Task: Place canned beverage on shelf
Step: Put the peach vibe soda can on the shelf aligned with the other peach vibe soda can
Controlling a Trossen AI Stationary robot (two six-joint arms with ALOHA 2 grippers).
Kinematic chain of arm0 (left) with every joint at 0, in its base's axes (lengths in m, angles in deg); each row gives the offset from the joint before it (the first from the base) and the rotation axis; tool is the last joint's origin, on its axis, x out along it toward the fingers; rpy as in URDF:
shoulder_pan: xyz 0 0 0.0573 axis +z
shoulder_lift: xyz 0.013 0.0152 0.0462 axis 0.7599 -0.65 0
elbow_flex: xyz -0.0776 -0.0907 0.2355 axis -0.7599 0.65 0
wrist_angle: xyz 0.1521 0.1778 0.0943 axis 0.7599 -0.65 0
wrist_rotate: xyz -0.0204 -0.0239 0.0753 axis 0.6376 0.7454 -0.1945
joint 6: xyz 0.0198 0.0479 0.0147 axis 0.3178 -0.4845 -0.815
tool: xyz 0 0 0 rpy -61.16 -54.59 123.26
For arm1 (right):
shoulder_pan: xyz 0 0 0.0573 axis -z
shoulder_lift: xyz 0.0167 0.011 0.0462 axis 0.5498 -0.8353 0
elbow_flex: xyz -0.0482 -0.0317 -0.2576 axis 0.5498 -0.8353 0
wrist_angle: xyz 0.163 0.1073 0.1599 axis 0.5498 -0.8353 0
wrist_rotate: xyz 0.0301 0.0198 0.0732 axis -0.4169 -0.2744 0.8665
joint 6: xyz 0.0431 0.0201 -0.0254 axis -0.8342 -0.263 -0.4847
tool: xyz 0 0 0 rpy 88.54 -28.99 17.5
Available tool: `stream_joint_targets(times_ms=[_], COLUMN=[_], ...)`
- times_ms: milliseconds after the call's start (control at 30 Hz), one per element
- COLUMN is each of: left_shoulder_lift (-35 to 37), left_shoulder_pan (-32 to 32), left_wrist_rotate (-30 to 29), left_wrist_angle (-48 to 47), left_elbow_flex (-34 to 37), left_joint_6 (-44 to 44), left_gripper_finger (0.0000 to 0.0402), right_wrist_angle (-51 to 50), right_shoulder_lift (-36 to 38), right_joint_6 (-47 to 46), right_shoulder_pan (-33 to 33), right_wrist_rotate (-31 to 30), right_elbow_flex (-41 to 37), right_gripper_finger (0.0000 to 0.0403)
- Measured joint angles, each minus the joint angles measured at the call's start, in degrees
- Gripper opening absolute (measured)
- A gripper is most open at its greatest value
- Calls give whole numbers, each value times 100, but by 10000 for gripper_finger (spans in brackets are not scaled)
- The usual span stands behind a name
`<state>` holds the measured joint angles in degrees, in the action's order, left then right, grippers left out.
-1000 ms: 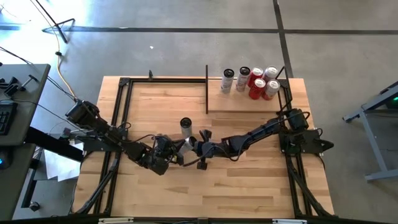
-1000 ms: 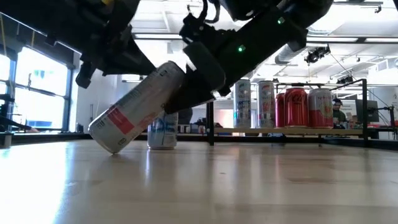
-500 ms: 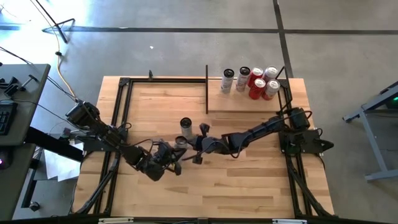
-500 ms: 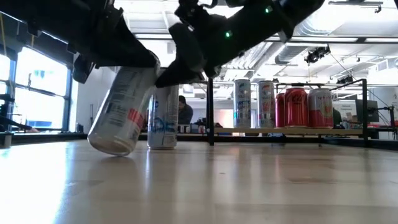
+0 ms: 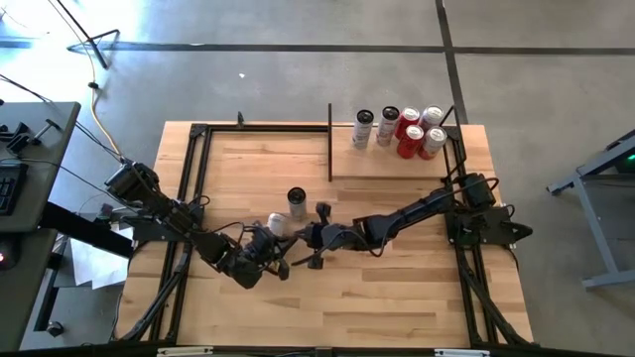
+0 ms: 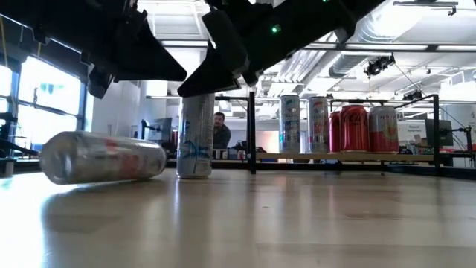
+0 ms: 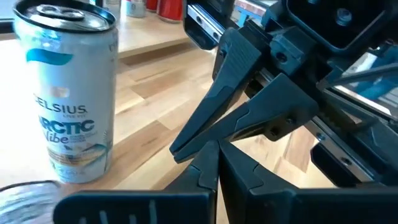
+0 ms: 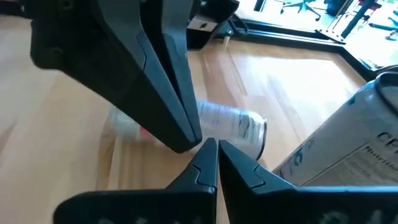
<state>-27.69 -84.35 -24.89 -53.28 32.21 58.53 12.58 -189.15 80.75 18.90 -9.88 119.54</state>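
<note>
A silver can with red print [image 6: 104,158] lies on its side on the planked tabletop; it also shows in the high view [image 5: 278,226] and the right wrist view [image 8: 233,127]. A white and blue can [image 6: 195,138] stands upright behind it, also in the left wrist view [image 7: 65,93]. My left gripper [image 7: 217,152] and my right gripper [image 8: 211,149] are both shut and empty. Their tips nearly meet well above the table, higher than the fallen can [image 5: 296,246]. The shelf [image 5: 369,165] of pale wood at the back right carries several upright cans [image 5: 409,132].
Black metal bars [image 5: 330,144] edge the shelf and frame the table. The shelf cans spread from near its left end to its right end [image 6: 349,128]; its front part is bare wood. People and desks show in the room beyond the table [image 6: 219,130].
The silver can stood tilted on its bottom rim between my two grippers a second ago. It swung more upright, then fell, and now lies flat on its side on the table. My left gripper has drawn back a little toward the table's near edge.
</note>
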Motion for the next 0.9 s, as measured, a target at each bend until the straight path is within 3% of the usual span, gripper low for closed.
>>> stream_joint_targets(times_ms=[267, 600, 733, 900], left_shoulder_lift=[275, 1962, 2364, 2514], left_shoulder_pan=[11, 195, 473, 866], left_wrist_rotate=[730, 2249, 2911, 3698], left_wrist_angle=[-624, -3625, -4829, -5244], left_elbow_flex=[2, 2, 3, 2], left_joint_6=[96, 1096, 1491, 1562], left_gripper_finger=[0, 1, 23, 78], right_wrist_angle=[-432, -1468, -921, -169], right_shoulder_lift=[-9, -13, -15, -19], right_joint_6=[-4, -194, -295, -665], right_shoulder_pan=[-96, -405, -484, -574], right_wrist_rotate=[-46, -522, -484, -362], right_elbow_flex=[-2, -18, -376, -1024], right_gripper_finger=[0, 0, 0, 0])
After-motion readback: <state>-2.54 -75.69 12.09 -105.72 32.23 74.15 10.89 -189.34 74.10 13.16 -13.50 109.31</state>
